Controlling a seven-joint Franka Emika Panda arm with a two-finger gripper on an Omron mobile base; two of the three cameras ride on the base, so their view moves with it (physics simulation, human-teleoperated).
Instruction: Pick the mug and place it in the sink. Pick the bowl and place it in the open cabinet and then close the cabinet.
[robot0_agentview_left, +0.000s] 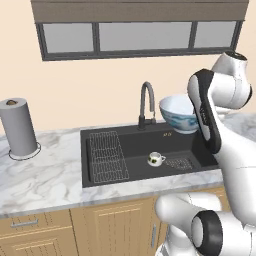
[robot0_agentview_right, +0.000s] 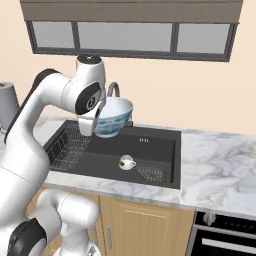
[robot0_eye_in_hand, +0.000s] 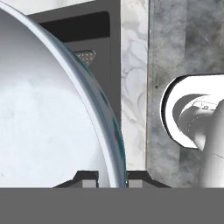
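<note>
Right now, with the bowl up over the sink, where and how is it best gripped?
By its rim, as now: the fingers straddle the thin wall of the bowl, one inside, one outside, reaching in from the arm's side. The bowl is upright and too wide to span; only the rim fits the grip.

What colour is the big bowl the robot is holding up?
The wide ceramic bowl is white with blue patterning outside, clearest in the right base view.

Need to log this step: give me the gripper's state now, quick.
Gripper: closed on the rim of the bowl, one finger inside and one outside, holding it lifted above the sink.
</note>
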